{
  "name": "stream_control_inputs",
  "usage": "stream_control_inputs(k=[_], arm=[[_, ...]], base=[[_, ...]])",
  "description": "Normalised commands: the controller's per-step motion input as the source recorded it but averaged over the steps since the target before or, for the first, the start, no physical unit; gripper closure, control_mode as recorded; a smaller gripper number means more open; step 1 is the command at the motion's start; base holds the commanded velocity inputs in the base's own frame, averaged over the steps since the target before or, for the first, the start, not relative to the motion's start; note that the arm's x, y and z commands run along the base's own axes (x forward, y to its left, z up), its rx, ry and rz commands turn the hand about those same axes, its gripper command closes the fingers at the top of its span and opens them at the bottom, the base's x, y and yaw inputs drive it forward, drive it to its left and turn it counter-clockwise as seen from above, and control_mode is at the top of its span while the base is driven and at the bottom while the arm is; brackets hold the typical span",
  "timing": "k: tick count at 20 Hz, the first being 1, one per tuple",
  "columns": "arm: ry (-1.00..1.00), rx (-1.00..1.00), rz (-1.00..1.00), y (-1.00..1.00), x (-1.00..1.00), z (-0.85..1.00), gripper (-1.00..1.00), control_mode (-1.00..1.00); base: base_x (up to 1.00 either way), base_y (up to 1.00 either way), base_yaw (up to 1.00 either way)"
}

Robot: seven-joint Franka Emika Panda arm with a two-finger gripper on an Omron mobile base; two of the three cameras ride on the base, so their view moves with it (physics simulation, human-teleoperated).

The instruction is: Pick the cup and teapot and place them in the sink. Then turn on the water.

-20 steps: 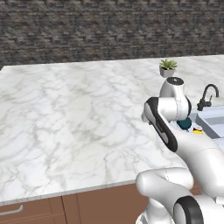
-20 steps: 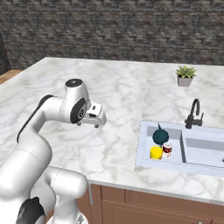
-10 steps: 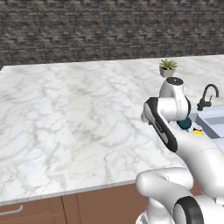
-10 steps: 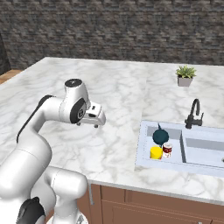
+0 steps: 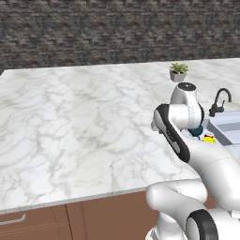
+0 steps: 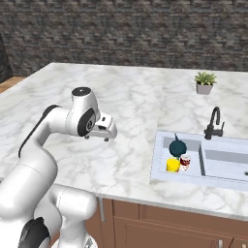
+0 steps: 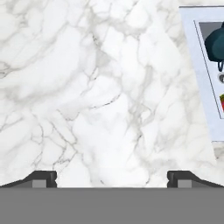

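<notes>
Left base view first: my arm folds up in the lower right and hides most of the sink [image 5: 224,127] behind it. I can pick out a sliver of dark teal, the teapot [image 5: 198,130], at the arm's edge, and a bit of yellow from the cup [image 5: 208,138] just right of it. The black faucet [image 5: 218,101] stands at the far side of the basin, and a small potted plant [image 5: 178,72] sits further back on the marble counter [image 5: 84,122].

Right base view now: the gripper [image 6: 104,136] hangs above bare counter, well left of the sink [image 6: 203,162], touching nothing. In the small left basin I see the teapot [image 6: 178,148] at the far end, the yellow cup [image 6: 173,165] nearer to me, and a red-and-white can [image 6: 184,162] just right of the cup, all close together. The faucet [image 6: 213,124] is behind the divider between the basins, no stream from it. The plant [image 6: 205,83] is far back on the right.

Hand view: I'm looking straight down at the marble [image 7: 96,96]. My two fingertips [image 7: 40,179] sit wide apart at the bottom corners, spread fully, with nothing between them. At the right edge the sink's pale rim [image 7: 197,65] cuts in, with the teapot [image 7: 215,45] partly visible inside it.
</notes>
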Motion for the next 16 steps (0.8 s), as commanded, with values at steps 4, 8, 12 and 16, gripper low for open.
stream_control_inputs(k=[4,8,12,16], arm=[[0.00,0.00,0.00,0.00,0.00,0.00,-1.00,1.00],[0.00,0.00,0.00,0.00,0.00,0.00,-1.00,1.00],[0.00,0.00,0.00,0.00,0.00,0.00,-1.00,1.00],[0.00,0.00,0.00,0.00,0.00,0.00,-1.00,1.00]], base=[[-0.93,-0.32,0.00],[-0.55,-0.48,0.00],[-0.05,-0.72,0.00],[0.00,-0.87,0.00]])
